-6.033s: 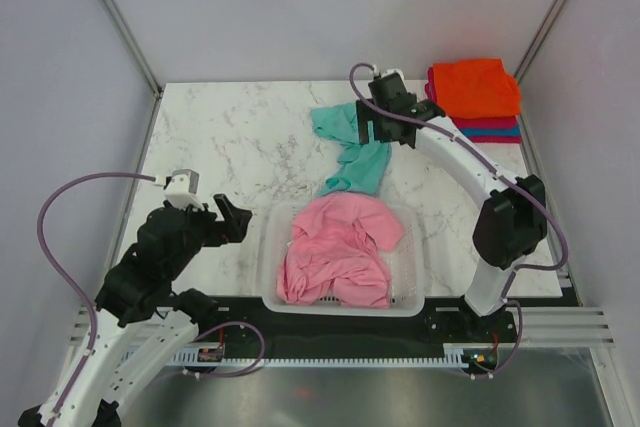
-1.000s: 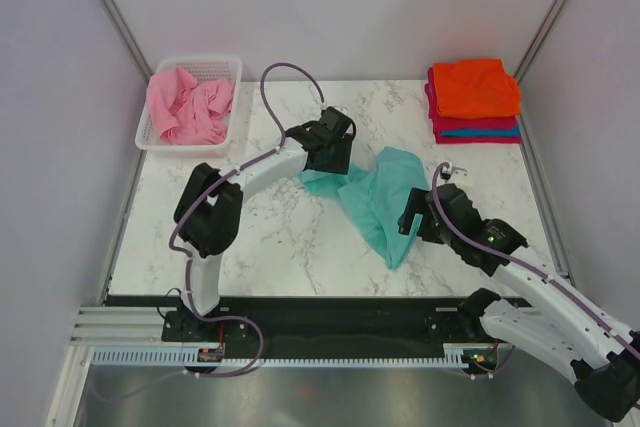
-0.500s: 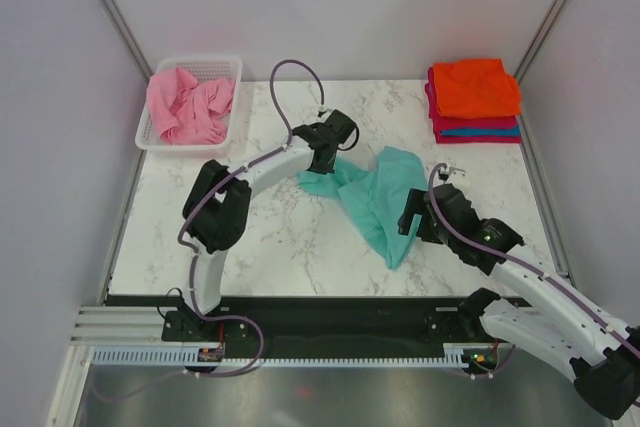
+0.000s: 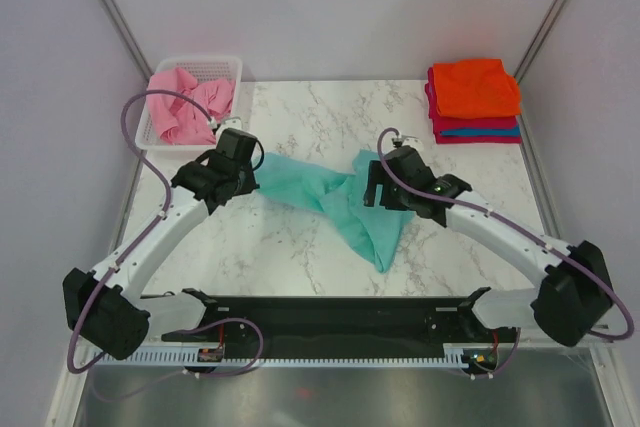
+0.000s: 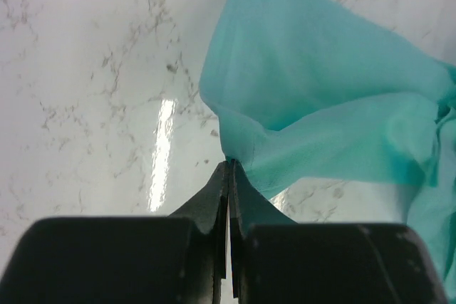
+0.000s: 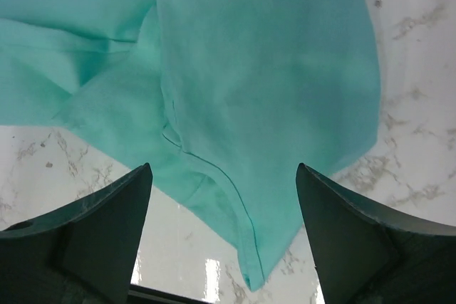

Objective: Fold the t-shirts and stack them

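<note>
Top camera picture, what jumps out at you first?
The bright teal t-shirt stretched across the middle of the marble table: the left gripper pinches its left edge, the right gripper hangs open over its other end. Then the folded stack, orange on top, at the far right corner, and the pink t-shirt crumpled in the white basket far left.

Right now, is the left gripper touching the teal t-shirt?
Touching. In the left wrist view the left gripper is shut, its tips pinching an edge of the teal t-shirt, with the cloth running straight out from between them.
</note>
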{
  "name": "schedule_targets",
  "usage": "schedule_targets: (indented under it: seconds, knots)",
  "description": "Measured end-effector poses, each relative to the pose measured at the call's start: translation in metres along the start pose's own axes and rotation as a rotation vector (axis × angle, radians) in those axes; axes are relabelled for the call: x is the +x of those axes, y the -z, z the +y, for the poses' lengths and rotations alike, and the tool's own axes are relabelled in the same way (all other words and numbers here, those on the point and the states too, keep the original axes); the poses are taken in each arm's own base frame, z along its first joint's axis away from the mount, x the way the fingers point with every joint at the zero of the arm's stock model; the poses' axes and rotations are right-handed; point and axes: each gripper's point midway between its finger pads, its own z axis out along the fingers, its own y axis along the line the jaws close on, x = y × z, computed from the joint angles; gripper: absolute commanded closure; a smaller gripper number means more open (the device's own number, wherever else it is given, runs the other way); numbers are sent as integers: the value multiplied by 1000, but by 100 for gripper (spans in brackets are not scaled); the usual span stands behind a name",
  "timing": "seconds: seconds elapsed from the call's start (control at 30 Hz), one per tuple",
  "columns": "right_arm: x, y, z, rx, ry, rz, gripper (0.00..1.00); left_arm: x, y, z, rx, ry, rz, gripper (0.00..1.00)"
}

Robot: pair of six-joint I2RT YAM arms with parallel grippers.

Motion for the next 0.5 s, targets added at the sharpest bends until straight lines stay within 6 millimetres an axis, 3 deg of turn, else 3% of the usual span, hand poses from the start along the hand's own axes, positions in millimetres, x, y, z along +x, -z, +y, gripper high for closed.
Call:
schedule_targets:
  seconds: [0.2, 0.37, 0.5]
  knots:
    - [8, -49, 29, 14, 73, 81, 15, 73, -26, 19, -37, -50, 212, 98]
    - [19, -78, 41, 25, 113, 131, 25, 77, -26, 13, -1, -44, 229, 98]
    - [23, -89, 54, 12, 148, 140, 55, 77, -25, 11, 13, -40, 235, 98]
